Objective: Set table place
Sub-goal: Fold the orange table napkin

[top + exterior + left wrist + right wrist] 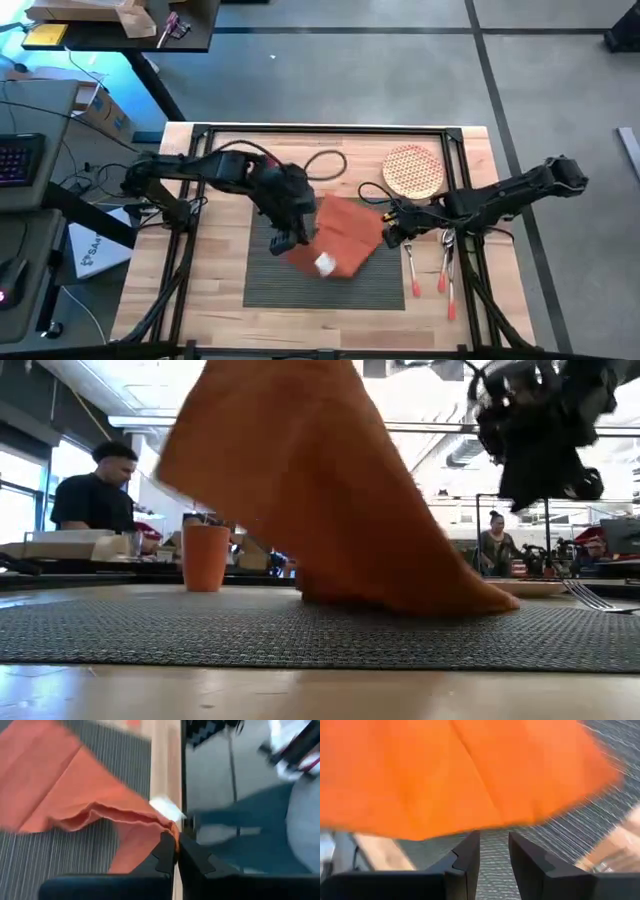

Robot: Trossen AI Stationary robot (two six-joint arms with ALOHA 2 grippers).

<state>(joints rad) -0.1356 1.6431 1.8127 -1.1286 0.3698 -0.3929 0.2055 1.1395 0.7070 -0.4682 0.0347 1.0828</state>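
Rust-orange napkin hangs pinched at one edge in the clenched left gripper, draping onto the ribbed grey placemat lying mid-table; right gripper sits beside the napkin, fingers parted, gripping nothing; patterned plate behind.

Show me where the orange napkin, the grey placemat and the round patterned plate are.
napkin (345, 232), high view, middle of the cloth.
placemat (275, 285), high view, bare ribbed part near its left front corner.
plate (413, 170), high view, centre of its patterned face.

an open lab or office: desks, keyboard, people seated behind (ceiling ducts overhead).
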